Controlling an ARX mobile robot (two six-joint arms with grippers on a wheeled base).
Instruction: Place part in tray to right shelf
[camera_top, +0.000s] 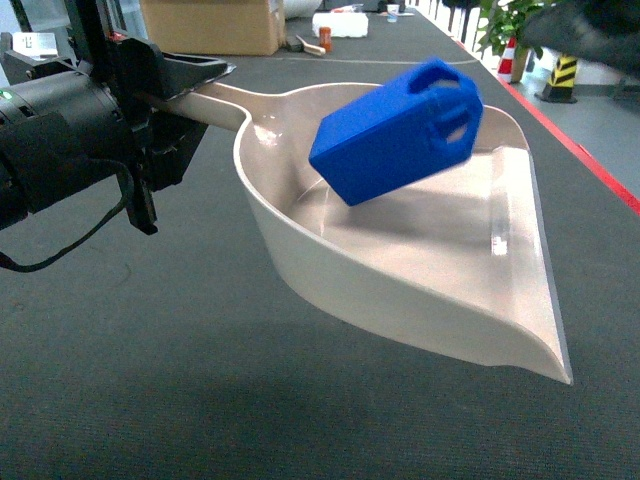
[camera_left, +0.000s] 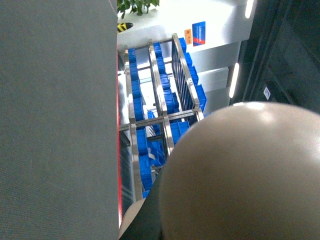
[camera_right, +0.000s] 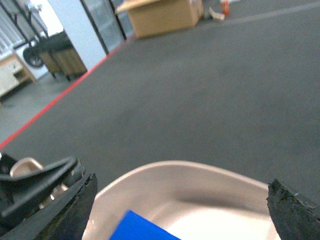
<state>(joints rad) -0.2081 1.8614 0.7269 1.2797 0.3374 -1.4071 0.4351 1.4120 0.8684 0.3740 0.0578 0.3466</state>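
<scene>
The beige tray (camera_top: 430, 270) hangs above the grey surface, its long handle (camera_top: 205, 100) clamped in my left gripper (camera_top: 175, 95), which is shut on it. The blue part (camera_top: 395, 130) sits tilted over the tray's basin with its lug end up and to the right; nothing grips it, and I cannot tell whether it touches the tray. In the right wrist view my right gripper (camera_right: 181, 184) stands wide open above the tray (camera_right: 200, 200), with a corner of the part (camera_right: 142, 229) below it. The left wrist view is mostly the grey surface and the tray, with the right shelf (camera_left: 160, 117) behind.
Blue crates (camera_left: 172, 100) fill the steel rack's lanes. A cardboard box (camera_top: 212, 25) stands at the back, a red floor line (camera_top: 590, 160) runs along the right, and a yellow-black post (camera_top: 562, 75) and a plant (camera_top: 505, 20) are beyond it.
</scene>
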